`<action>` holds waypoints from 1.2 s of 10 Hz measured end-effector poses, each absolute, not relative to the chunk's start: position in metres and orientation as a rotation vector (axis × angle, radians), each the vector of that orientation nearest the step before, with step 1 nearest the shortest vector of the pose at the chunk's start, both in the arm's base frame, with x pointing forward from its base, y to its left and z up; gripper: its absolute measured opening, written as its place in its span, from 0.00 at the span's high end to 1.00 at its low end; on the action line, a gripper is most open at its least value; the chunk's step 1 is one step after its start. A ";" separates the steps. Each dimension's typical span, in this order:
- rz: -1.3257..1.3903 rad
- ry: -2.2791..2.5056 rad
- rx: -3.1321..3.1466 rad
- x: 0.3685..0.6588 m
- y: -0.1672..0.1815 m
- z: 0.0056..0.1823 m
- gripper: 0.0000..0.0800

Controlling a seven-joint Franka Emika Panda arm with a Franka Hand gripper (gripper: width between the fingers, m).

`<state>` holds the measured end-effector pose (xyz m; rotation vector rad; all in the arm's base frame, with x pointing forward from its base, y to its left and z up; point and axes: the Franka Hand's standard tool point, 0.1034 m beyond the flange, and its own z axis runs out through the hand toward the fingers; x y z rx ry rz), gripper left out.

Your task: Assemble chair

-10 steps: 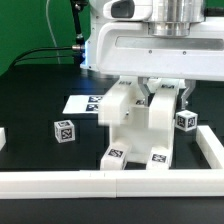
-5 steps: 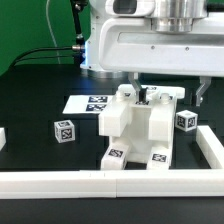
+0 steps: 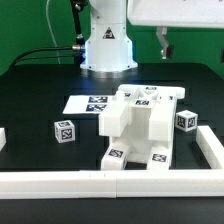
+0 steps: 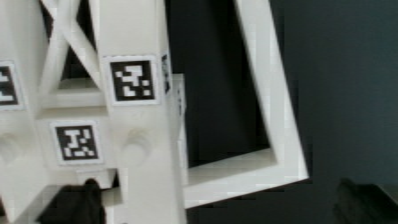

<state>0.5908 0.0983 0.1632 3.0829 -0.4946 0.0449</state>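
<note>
Exterior view: chair (image 3: pixel 140 125) nr rail (image 3: pixel 100 182), marker board (image 3: pixel 85 103)

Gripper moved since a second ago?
Yes. The gripper has risen clear of the chair, up and toward the exterior view's right, judged against the marker board.

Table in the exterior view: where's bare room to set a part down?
Bare table on the exterior view's left, bordered by the marker board, the cube and the front rail. A second patch lies between the marker board and the robot base. Crowded on the exterior view's right: a small part sits between the chair and the side rail.
</note>
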 end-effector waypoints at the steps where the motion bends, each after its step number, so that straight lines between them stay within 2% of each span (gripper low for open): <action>1: 0.045 -0.497 3.082 0.591 0.098 0.163 0.19; 4: 0.006 -0.805 3.029 0.581 0.108 0.158 0.19; 6: -0.008 -0.985 2.973 0.559 0.130 0.150 0.19; 7: -0.008 -1.017 2.964 0.553 0.143 0.152 0.19; 11: -0.015 -0.982 2.972 0.553 0.138 0.149 0.19; 12: -0.022 -1.148 2.930 0.542 0.143 0.146 0.19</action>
